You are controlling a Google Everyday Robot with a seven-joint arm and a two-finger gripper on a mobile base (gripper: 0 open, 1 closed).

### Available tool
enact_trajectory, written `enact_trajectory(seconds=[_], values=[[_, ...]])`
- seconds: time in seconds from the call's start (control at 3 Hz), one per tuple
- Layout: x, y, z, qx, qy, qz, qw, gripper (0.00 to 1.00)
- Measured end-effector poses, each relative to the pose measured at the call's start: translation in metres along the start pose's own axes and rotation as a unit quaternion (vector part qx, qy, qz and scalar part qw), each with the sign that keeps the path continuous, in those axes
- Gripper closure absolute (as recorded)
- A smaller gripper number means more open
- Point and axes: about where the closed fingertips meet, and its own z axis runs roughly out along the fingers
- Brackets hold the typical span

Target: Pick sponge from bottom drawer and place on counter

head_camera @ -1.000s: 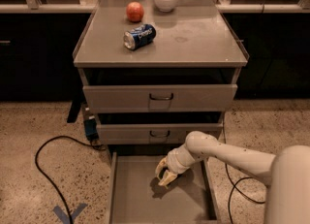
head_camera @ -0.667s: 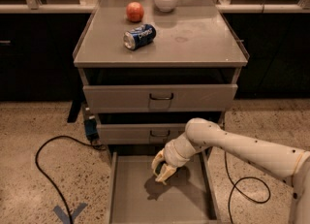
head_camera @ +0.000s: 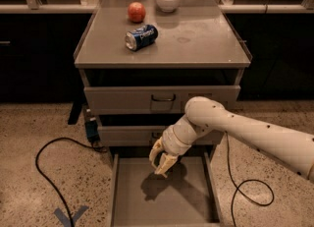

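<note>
The bottom drawer (head_camera: 147, 206) is pulled out at the foot of the cabinet, and its grey floor shows only the arm's shadow. My gripper (head_camera: 161, 168) hangs over the drawer's back half, well above the floor, pointing down. It is shut on a small dark pad, the sponge (head_camera: 160, 159), which is mostly hidden between the fingers. The counter (head_camera: 196, 39) is the grey cabinet top above, well higher than the gripper.
On the counter lie a blue soda can (head_camera: 141, 37) on its side, a red apple (head_camera: 137, 12) and a white bowl (head_camera: 168, 0). Two closed drawer fronts (head_camera: 162, 98) are above the open drawer. Black cables (head_camera: 44, 172) run on the floor at both sides.
The gripper has risen from the drawer floor and moved slightly left and back. The arm's elbow has lifted.
</note>
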Motion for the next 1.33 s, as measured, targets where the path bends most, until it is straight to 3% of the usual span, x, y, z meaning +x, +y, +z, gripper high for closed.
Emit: enact_trajectory(seconds=[0.33,0.67,1.0,1.33], values=[[-0.016,-0.017,-0.048,0.024,0.010,-0.012,0.9996,1.00],[-0.054,-0.045,-0.142,0.068,0.011,-0.038,0.9969,1.00],[-0.090,-0.071,-0.225,0.102,0.015,-0.061,0.9928,1.00],[-0.134,-0.097,-0.306,0.145,0.010,-0.096,0.9847,1.00]])
